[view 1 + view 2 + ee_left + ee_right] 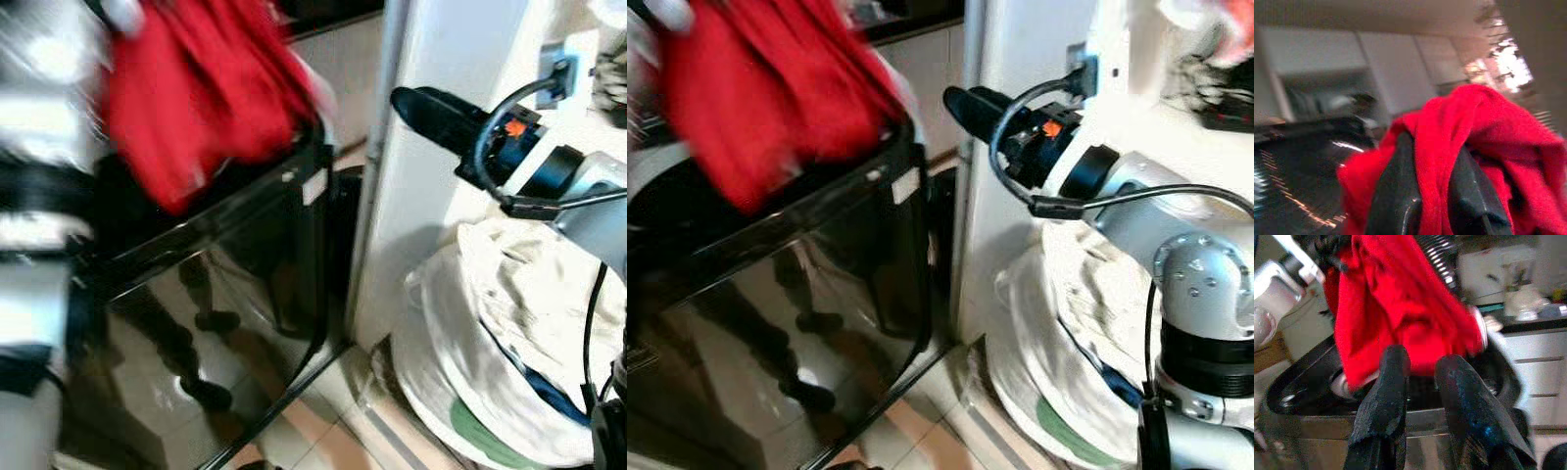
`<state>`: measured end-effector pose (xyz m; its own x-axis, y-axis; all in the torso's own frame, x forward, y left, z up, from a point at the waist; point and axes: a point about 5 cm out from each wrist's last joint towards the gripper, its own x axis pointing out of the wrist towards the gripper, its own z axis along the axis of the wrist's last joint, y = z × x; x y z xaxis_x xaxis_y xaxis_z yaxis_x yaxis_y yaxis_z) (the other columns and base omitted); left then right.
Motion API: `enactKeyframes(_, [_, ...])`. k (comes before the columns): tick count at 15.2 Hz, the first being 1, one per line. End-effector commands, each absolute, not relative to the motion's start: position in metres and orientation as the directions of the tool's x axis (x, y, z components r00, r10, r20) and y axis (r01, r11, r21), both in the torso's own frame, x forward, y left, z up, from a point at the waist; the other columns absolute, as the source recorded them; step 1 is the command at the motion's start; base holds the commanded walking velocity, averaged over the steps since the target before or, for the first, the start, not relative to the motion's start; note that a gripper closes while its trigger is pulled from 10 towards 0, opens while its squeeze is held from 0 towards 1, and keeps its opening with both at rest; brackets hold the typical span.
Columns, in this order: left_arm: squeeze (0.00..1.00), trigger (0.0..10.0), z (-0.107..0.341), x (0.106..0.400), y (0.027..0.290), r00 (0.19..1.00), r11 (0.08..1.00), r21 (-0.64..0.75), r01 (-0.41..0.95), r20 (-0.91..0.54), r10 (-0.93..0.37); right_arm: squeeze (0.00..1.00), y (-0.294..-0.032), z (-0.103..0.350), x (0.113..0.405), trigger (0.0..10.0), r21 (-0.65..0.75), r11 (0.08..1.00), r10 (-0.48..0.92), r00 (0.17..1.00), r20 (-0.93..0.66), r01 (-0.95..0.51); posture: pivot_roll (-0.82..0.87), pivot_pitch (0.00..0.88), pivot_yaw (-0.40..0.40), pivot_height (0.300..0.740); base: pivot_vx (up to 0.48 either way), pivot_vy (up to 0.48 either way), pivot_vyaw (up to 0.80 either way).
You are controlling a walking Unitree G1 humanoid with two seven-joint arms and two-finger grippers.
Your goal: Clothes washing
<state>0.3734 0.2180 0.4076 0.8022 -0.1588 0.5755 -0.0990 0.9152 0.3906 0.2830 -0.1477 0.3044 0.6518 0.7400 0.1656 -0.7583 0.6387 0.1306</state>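
A red garment (196, 88) hangs over the open top of a glossy black washing machine (245, 274), blurred by motion. My left gripper (1432, 161) is shut on it, with red cloth (1484, 127) bunched between and draped over the two black fingers. My blurred left arm (39, 196) is at the left edge. My right gripper (416, 106) is raised to the right of the machine and points toward it. Its fingers (1393, 377) stand a little apart with nothing between them. Past them the red garment (1396, 308) dangles over the machine's rim (1303, 382).
A white wall corner (441, 49) stands close on the machine's right side. My right wrist carries a camera mount with a plugged cable (558, 73). A full white laundry bag (509, 333) sits on the floor below my right arm. Tiled floor (323, 431) shows between the bag and the machine.
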Motion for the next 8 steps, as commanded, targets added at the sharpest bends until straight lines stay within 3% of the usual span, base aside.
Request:
enactKeyframes(1, [0.00, 0.0, 0.405, 0.380, 0.217, 0.817, 0.877, 0.457, -0.152, 0.557, -0.149, 0.00, -0.140, 0.306, 0.281, 10.0, 0.100, 0.629, 0.753, 0.636, 0.169, -0.771, -0.06, 0.000, 0.042, 0.740, 0.000, 0.000, 0.00])
enactKeyframes(3, [0.00, 0.0, 0.409, 0.388, 0.219, 0.810, 0.768, 0.565, -0.302, 0.576, -0.106, 0.00, -0.132, 0.302, 0.284, 10.0, 0.079, 0.636, 0.755, 0.640, 0.142, -0.768, -0.07, 0.000, 0.048, 0.740, 0.000, 0.000, 0.00])
enactKeyframes(4, [0.00, 0.7, 0.394, 0.398, 0.215, 0.874, 0.734, 0.633, -0.245, 0.472, -0.115, 0.00, -0.130, 0.301, 0.284, 10.0, 0.070, 0.638, 0.757, 0.641, 0.129, -0.767, -0.07, 0.000, 0.050, 0.740, 0.000, 0.000, 0.00])
enactKeyframes(5, [0.00, 10.0, 0.367, 0.409, 0.210, 0.942, 0.717, 0.687, -0.114, 0.304, -0.142, 0.00, -0.127, 0.298, 0.284, 10.0, 0.058, 0.637, 0.761, 0.639, 0.111, -0.768, -0.07, 0.000, 0.054, 0.740, 0.000, 0.000, 0.00])
enactKeyframes(7, [0.00, 10.0, 0.313, 0.420, 0.205, 0.987, 0.684, 0.720, 0.117, -0.006, -0.162, 0.00, -0.122, 0.291, 0.283, 10.0, 0.030, 0.635, 0.769, 0.636, 0.060, -0.772, -0.07, 0.000, 0.062, 0.740, 0.000, 0.000, 0.00])
enactKeyframes(8, [0.62, 10.0, 0.294, 0.421, 0.205, 0.980, 0.694, 0.692, 0.197, -0.115, -0.163, 0.00, -0.120, 0.288, 0.282, 10.0, 0.015, 0.632, 0.775, 0.632, 0.031, -0.775, -0.08, 0.000, 0.066, 0.740, 0.000, 0.000, 0.00])
